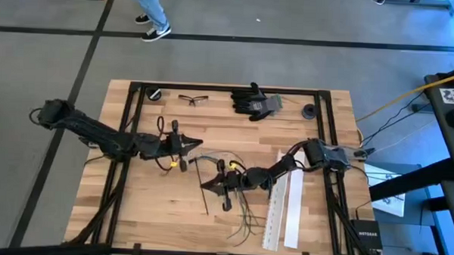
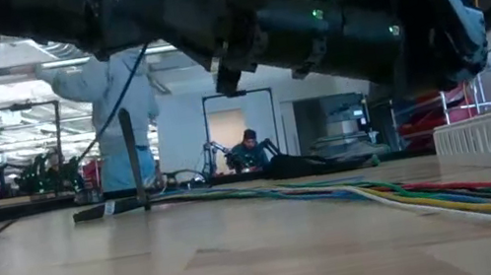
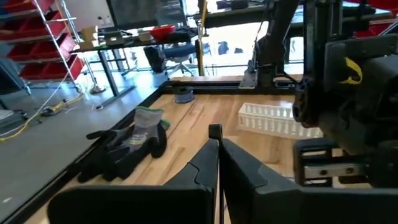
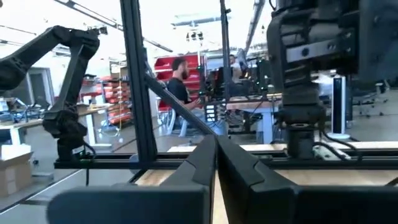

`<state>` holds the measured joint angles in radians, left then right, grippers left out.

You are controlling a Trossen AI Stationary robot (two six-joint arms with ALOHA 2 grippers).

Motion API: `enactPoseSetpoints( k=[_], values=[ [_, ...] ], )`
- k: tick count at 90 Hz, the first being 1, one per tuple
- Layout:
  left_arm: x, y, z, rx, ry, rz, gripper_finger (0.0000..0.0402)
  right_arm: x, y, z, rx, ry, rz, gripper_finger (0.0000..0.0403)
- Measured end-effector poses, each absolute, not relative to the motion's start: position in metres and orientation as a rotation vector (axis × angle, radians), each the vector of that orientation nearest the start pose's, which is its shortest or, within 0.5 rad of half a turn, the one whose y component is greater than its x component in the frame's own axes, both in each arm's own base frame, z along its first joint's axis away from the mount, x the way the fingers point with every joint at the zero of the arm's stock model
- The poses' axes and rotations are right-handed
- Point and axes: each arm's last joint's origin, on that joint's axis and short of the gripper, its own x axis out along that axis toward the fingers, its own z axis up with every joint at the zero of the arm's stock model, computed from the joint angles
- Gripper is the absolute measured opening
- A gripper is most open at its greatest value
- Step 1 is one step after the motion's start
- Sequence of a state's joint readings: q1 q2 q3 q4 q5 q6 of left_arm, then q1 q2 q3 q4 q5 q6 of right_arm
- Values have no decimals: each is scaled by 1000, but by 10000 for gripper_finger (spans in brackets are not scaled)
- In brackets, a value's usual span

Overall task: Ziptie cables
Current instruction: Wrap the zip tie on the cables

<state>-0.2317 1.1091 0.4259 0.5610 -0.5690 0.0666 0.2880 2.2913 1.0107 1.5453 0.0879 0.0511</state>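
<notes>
We are noting the right gripper (image 1: 226,186) pinched shut over the thin dark loose cables (image 1: 243,215), which trail just beyond it toward the table's near edge, while the left gripper (image 1: 187,146), also closed, is hovering farther off.

The cables (image 1: 243,211) are lying loose on the counter (image 1: 156,208), thin and dark in the high view, fanning out in curved strands just below the right claw (image 1: 228,190) and toward the counter's near edge. A few strands are also looping between the right claw and the left claw (image 1: 185,150). In the low view they are running flat in coloured strands: green, red, yellow, white, blue.
</notes>
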Motion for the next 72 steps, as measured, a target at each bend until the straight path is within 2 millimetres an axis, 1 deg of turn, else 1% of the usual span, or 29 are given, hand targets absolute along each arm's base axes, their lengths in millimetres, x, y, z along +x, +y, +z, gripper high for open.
enactPoseSetpoints(
  k=[10, 19, 28, 34, 39, 46, 56, 63, 72],
  values=[
    [219, -37, 220, 111, 124, 325, 0, 400, 115, 106, 57, -218, 193, 0],
    [220, -37, 221, 102, 120, 315, 0, 405, 111, 99, 13, -133, 158, 3],
    [219, -38, 223, 94, 104, 310, 0, 416, 106, 98, -104, -53, 127, 18],
    [219, -38, 225, 80, 80, 310, 0, 427, 109, 102, -239, 16, 137, 37],
    [219, -38, 228, 63, 53, 312, 0, 436, 112, 105, -386, 96, 139, 58],
    [219, -36, 233, 27, 10, 324, 0, 452, 115, 113, -639, 205, 107, 90],
    [219, -32, 233, -15, 3, 341, 0, 469, 115, 128, -974, 378, 66, 132],
    [220, -30, 233, -37, -3, 350, 0, 477, 108, 136, -1118, 476, 26, 153],
    [220, -28, 234, -58, -11, 358, 0, 481, 97, 140, -1217, 545, -4, 165]
  ],
)
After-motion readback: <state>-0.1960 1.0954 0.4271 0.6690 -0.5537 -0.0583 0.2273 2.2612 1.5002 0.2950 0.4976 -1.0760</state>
